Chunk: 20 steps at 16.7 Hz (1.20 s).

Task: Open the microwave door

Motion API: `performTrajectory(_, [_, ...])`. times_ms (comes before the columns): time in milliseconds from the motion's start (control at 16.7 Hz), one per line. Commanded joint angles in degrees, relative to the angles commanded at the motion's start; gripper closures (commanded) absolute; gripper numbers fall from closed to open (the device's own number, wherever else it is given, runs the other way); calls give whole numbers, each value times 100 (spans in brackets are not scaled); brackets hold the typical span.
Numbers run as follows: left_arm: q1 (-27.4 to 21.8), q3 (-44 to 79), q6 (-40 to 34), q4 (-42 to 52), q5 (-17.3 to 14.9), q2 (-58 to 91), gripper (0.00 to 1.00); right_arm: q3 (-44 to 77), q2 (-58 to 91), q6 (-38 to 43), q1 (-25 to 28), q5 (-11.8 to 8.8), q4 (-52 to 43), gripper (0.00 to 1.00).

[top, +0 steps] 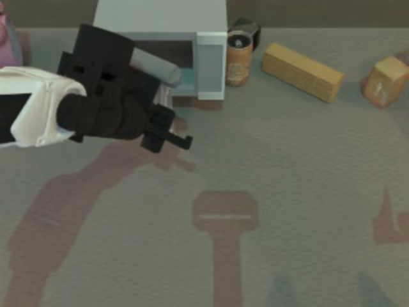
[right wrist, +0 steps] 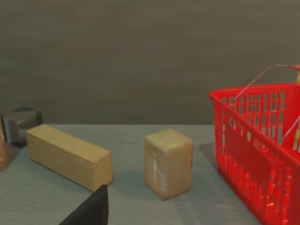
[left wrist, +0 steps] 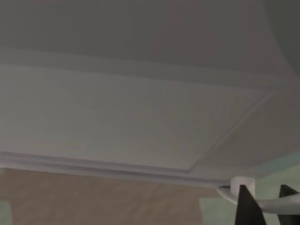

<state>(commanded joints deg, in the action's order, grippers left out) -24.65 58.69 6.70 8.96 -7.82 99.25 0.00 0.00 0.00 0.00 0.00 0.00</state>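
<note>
Top view: the microwave [top: 167,48] is set at the far edge of the desk [top: 287,192], left of centre, its grey control panel [top: 211,64] on the right side of its face and the pale teal inside partly exposed. The microwave door [top: 156,65] is seen swung partway out toward the left front, hinged at the left, its free edge reaching toward the left arm. The left gripper [top: 167,131] is placed just in front of that free edge, the arm entering from the desk's left; the right arm is not shown here, so the left is judged the nearer. A brown can [top: 239,59], a dark block [top: 246,31], a long tan block [top: 301,71] and a small tan box [top: 385,80] are ranged to the microwave's right. Left wrist view: the door panel fills most of the frame at close range, and the white bar handle [left wrist: 262,199] is seen lying between the two dark fingers [left wrist: 244,208], which stand narrowly apart around it; firm contact cannot be told. The handle's long axis runs across the gap, so further pulling is judged to follow the door's arc outward to the left. Right wrist view: the right gripper [right wrist: 89,211] is parked well away, near a red basket [right wrist: 253,150]; only one dark tip is shown, so its opening cannot be told.
</note>
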Motion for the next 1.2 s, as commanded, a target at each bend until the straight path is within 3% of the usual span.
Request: performTrajectory(1200, [55,-48,106,15,-73,-26,100,0,0,0,0,0,0,0])
